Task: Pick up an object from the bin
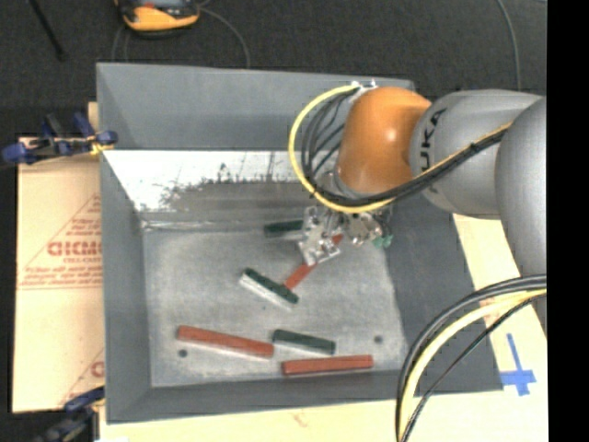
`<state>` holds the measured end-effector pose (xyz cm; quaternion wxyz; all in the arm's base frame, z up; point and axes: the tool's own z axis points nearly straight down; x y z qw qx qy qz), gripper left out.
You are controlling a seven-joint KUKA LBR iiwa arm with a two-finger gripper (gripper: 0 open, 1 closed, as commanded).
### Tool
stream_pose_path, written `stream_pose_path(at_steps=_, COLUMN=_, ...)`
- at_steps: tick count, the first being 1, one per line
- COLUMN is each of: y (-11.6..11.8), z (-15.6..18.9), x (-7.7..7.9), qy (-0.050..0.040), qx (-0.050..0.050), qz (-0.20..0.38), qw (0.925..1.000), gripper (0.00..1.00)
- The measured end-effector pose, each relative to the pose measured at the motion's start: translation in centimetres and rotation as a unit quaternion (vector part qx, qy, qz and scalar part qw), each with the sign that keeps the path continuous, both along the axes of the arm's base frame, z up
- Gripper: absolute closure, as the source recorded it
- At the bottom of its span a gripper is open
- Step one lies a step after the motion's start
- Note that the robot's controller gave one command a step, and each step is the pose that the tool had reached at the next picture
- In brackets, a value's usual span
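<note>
My gripper (318,245) hangs low over the back middle of the bin, under the orange wrist cover. A thin red stick (300,276) lies slanted right below it, its upper end hidden under the gripper. A dark green bar (282,229) lies just left of the gripper near the back wall. A silver bar with a dark green edge (268,285) lies slanted beside the stick's lower end.
Near the front wall lie a long red bar (225,342), a short dark green bar (304,342) and another red bar (328,366). The arm comes in from the right, over the bin's right rim.
</note>
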<state>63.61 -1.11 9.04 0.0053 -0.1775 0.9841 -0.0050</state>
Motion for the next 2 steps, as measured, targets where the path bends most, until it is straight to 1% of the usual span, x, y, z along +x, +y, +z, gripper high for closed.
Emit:
stream_pose_path(at_steps=1, y=-0.20, z=0.42, x=-0.42, qy=-0.0015, qx=0.001, qz=-0.001, qw=1.0000, gripper=1.00)
stream_pose_path(at_steps=2, y=-0.16, z=0.40, x=-0.33, qy=-0.0002, qx=0.000, qz=-0.001, qw=1.0000, gripper=1.00)
